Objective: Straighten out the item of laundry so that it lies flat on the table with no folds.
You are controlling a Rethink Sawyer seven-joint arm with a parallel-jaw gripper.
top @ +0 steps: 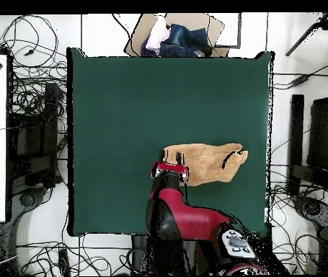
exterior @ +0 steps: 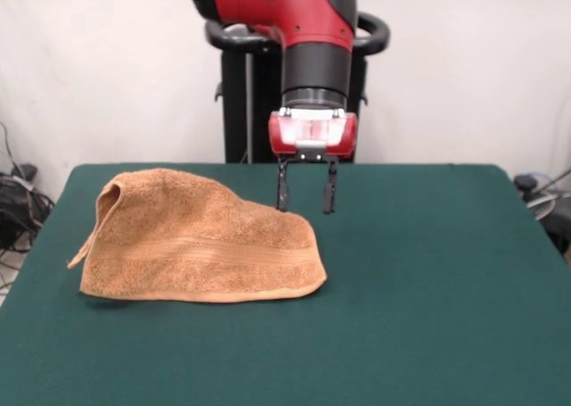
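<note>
The orange-tan terry towel [exterior: 198, 241] lies folded and bunched on the dark green table [exterior: 428, 281], left of centre in the front view, with one corner standing up at its left end. In the overhead view the towel [top: 206, 163] lies right of centre, near the robot's side. My gripper [exterior: 306, 196] hangs open and empty over the towel's right end, fingertips well above the table. In the overhead view the gripper [top: 169, 171] sits at the towel's left end. No tag shows.
The robot's black pedestal [exterior: 245, 103] stands behind the table's far edge. A cardboard box with clothes [top: 174, 36] sits beyond the table's top edge in the overhead view. Cables [top: 29, 108] lie on the floor around the table.
</note>
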